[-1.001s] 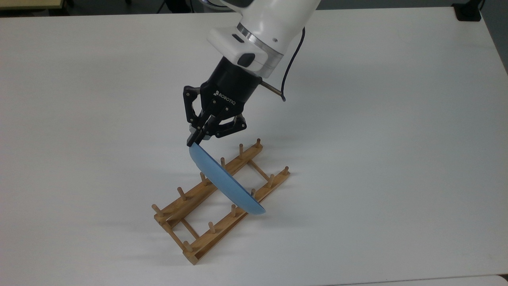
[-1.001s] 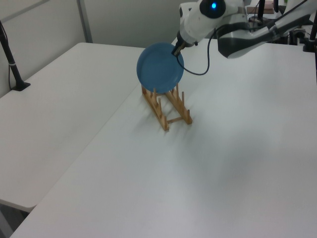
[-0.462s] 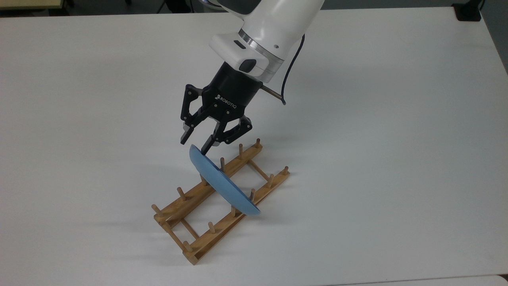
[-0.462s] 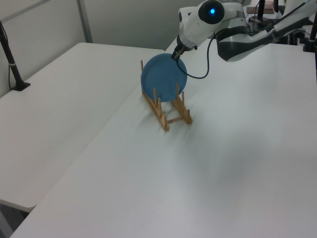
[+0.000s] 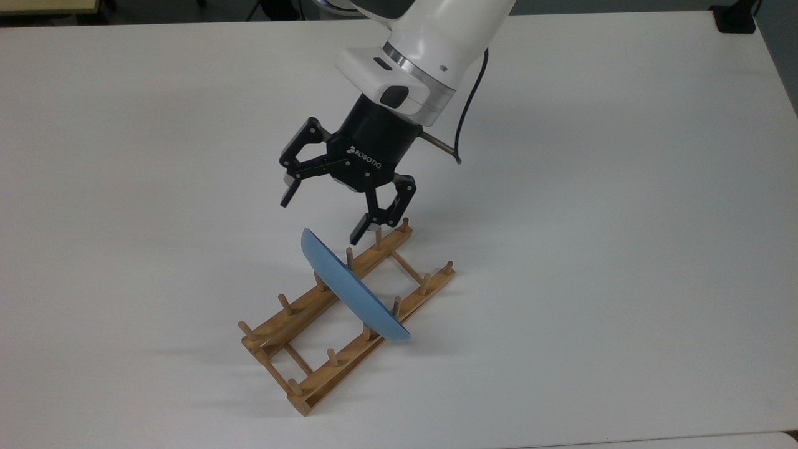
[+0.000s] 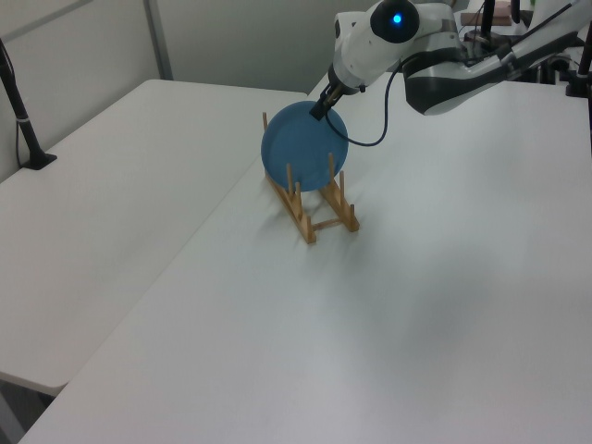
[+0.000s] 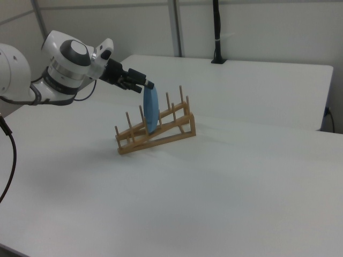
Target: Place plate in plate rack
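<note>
Tool (image 5: pixel 324 218) spread wide and empty just above blue plate (image 5: pixel 352 288) standing on edge between pegs of rack (image 5: pixel 299 312) on bench (image 5: pixel 623 249); risk of clipping rim and toppling plate.

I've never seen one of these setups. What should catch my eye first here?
Probably the light-blue plate standing on edge between the pegs of the wooden plate rack, mid-table. Just above it hangs the robot's black gripper, jaws spread wide and clear of the rim.
</note>
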Tool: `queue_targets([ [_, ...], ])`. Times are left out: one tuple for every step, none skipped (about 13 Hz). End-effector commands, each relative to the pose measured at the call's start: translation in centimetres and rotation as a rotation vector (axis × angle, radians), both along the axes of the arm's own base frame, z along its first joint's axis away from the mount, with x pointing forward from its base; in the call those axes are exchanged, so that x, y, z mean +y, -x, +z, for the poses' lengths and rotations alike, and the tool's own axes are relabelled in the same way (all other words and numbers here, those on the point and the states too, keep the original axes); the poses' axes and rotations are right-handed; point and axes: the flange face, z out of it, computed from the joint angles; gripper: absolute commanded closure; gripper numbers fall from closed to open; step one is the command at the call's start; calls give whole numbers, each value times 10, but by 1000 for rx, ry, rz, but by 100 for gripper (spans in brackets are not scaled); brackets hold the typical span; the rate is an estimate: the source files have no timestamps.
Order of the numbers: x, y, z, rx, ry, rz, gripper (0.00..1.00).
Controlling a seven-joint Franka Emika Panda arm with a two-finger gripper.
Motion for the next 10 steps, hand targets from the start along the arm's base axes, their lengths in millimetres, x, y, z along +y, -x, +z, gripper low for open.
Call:
queue_targets([
  [16, 7, 24, -17, -168, -40, 0],
  [15, 11, 34, 12, -239, -62, 0],
  [13, 18, 43, 82, -314, -63, 0],
  [9, 25, 52, 142, -377, -63, 0],
  [4, 34, 58, 226, -432, -53, 0],
  [-2, 44, 66, 310, -470, -30, 0],
  [-7, 55, 70, 394, -496, 0, 0],
  [-14, 65, 75, 471, -509, 24, 0],
  [-24, 76, 78, 542, -513, 40, 0],
  [-43, 93, 86, 622, -525, 77, 0],
])
